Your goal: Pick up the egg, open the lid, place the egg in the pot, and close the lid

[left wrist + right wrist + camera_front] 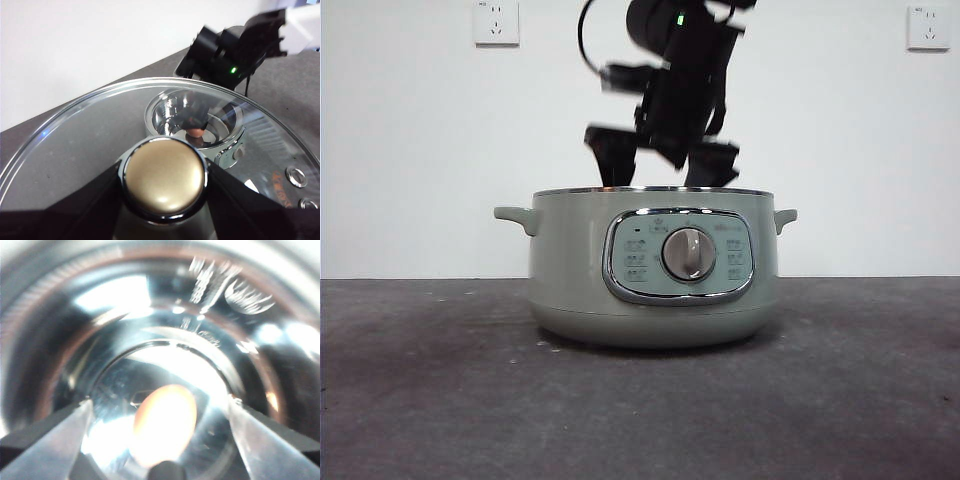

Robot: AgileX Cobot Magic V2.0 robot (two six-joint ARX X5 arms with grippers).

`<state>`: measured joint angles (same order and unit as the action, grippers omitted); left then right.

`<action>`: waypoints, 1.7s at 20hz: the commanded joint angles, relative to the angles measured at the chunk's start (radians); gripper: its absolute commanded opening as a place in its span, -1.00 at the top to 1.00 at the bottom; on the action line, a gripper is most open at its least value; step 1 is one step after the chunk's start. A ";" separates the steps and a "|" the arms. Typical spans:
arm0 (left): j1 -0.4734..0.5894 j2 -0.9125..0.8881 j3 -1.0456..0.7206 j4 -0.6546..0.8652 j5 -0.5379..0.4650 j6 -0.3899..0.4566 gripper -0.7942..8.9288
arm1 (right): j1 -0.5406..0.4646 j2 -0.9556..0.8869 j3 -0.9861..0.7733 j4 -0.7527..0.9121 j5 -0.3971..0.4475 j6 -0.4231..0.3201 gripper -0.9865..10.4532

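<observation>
The sage-green pot [570, 270] stands open in the middle of the table. My right gripper [662, 180] reaches down into it from above, its jaws dipping behind the rim. In the right wrist view the gripper [157, 405] is open, with its jaws wide apart. The reddish-brown egg [165, 422] lies between them on the shiny pot floor [100, 305], touching neither jaw. My left gripper [164, 200] is shut on the knob [165, 177] of the glass lid [90, 145] and holds it off the pot. Through the glass I see the pot [165, 112] and the egg [196, 132].
The pot sits on a dark grey table [420, 400] in front of a white wall. Two wall sockets [496, 22] [928, 27] are high on the wall. The right arm [235, 47] hangs over the pot's mouth.
</observation>
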<state>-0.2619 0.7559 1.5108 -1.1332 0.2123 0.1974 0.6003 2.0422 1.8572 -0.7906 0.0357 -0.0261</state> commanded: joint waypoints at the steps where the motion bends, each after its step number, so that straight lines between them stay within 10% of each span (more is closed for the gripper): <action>1: 0.003 0.005 0.012 0.057 0.004 -0.006 0.85 | 0.001 -0.087 0.030 -0.047 -0.008 -0.004 0.00; 14: -0.119 0.362 0.009 0.351 0.147 -0.006 0.85 | 0.003 -0.646 -0.016 -0.426 -0.108 -0.012 0.01; 21: -0.221 0.614 0.009 0.568 0.121 -0.002 0.85 | 0.003 -1.011 -0.364 -0.378 -0.106 0.065 0.01; 34: -0.256 0.953 0.009 0.884 0.093 -0.003 0.85 | 0.003 -1.458 -0.584 -0.581 0.089 0.285 0.01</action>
<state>-0.5140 1.7168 1.5105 -0.2943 0.2981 0.1974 0.6022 0.5861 1.2835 -1.3529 0.1188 0.2337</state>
